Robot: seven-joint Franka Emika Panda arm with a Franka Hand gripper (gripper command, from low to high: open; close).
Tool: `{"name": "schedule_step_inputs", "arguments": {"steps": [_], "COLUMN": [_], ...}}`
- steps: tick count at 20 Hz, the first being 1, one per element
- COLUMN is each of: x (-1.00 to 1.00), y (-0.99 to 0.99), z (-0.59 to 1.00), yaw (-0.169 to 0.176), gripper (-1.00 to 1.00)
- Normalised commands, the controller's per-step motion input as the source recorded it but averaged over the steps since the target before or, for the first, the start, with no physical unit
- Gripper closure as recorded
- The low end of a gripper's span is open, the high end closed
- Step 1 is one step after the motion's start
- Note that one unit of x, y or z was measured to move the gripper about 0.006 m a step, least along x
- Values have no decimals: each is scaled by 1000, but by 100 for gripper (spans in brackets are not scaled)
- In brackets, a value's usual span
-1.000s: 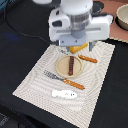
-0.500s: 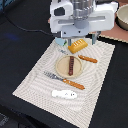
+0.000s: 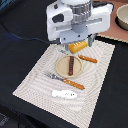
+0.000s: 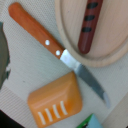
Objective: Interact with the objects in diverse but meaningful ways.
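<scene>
The exterior view looks down at an angle from off the arm, far enough to take in the whole pale mat [image 3: 65,70] on the dark table [image 3: 20,35]. The wrist view faces straight down, very close. The 2 views share the loaf [image 3: 77,47] [image 4: 55,102], sausage [image 3: 71,65] [image 4: 88,30] and orange-handled knife [image 3: 88,59] [image 4: 52,47].

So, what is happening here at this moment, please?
A white robot arm hangs over a striped placemat, just above an orange bread loaf. It seems to hold nothing; its fingers are partly visible. A red-brown sausage lies on a round wooden plate. An orange-handled knife lies beside the plate, a fork in front, and a white piece nearer the edge.
</scene>
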Motion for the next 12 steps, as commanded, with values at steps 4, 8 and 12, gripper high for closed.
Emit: {"name": "schedule_step_inputs", "arguments": {"steps": [4, 8, 12], "x": [48, 148, 210], "y": [-486, -652, -762], "z": [59, 86, 123], "yaw": [146, 105, 52], "gripper": [-100, -100, -100]}}
